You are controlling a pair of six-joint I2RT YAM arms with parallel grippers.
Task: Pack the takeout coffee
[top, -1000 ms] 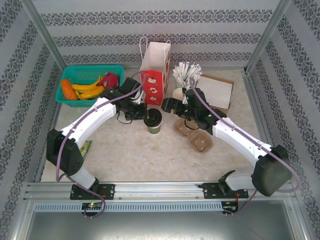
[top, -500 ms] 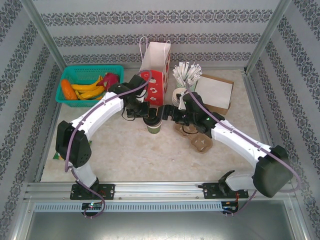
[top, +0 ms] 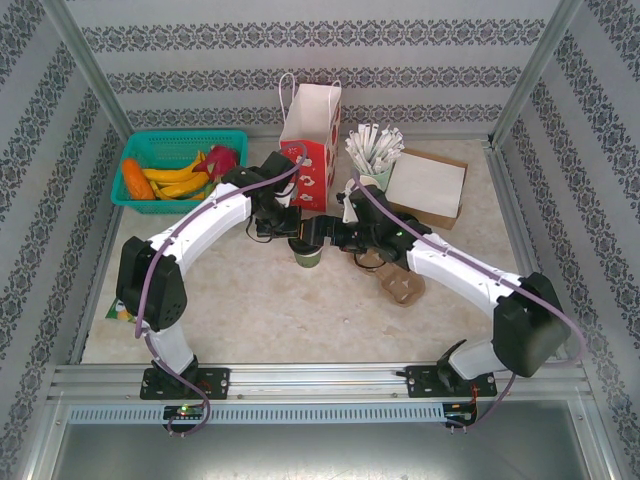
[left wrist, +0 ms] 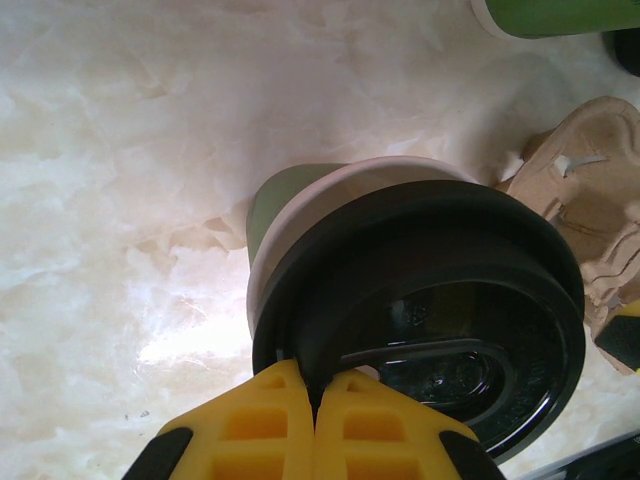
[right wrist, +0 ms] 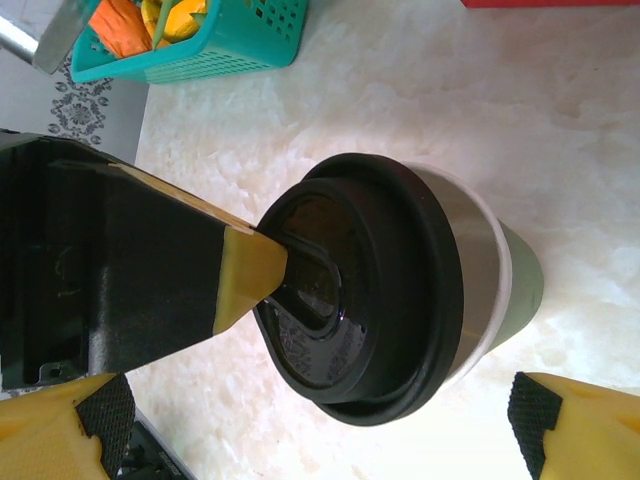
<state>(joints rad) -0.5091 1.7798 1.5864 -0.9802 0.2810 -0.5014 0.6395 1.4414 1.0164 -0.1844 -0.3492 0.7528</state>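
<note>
The coffee cup stands on the counter between the wide-spread right jaws, the left jaws pressed together with tips on its lid, so it's lidded but not yet lifted into the bag just beyond them.

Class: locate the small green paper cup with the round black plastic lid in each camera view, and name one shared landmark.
Top external: green paper cup mid-table, before the red-and-white paper gift bag.
Left wrist: lower right, left hand shut at its lid.
Right wrist: centre, between the fingers of the open right hand.
Landmark: the left hand's yellow tip at the lid.
</note>
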